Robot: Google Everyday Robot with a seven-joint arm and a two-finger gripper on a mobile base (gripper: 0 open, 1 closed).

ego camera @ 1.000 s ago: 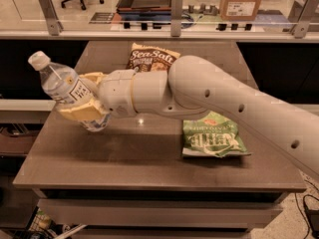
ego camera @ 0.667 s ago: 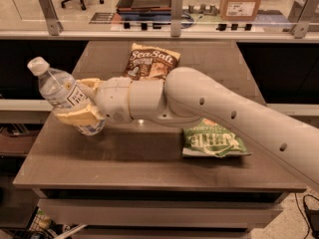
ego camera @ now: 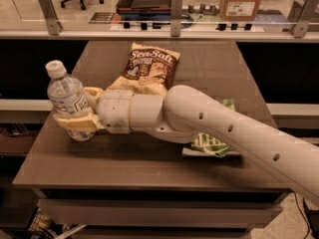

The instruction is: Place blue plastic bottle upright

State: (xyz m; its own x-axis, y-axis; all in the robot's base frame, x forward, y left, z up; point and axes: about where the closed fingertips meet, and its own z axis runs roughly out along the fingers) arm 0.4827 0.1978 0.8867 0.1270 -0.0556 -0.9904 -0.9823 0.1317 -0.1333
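Observation:
The blue plastic bottle (ego camera: 66,96) is a small clear bottle with a white cap and a pale label. It stands nearly upright, cap up, at the left edge of the brown table (ego camera: 124,158). My gripper (ego camera: 79,112) is shut on the bottle's lower half, its tan fingers (ego camera: 75,123) wrapped around it. The bottle's base shows below the fingers, but I cannot tell whether it touches the table. My arm reaches in from the right across the table.
A brown Sea Salt chip bag (ego camera: 147,66) lies at the table's back middle. A green chip bag (ego camera: 212,144) lies partly under my arm at the right. A rail with posts (ego camera: 175,14) runs behind the table. A dark gap lies left of the table.
The bottle has tipped from leaning left to nearly upright. My gripper has moved slightly left and down with it, and the arm now covers more of the green bag.

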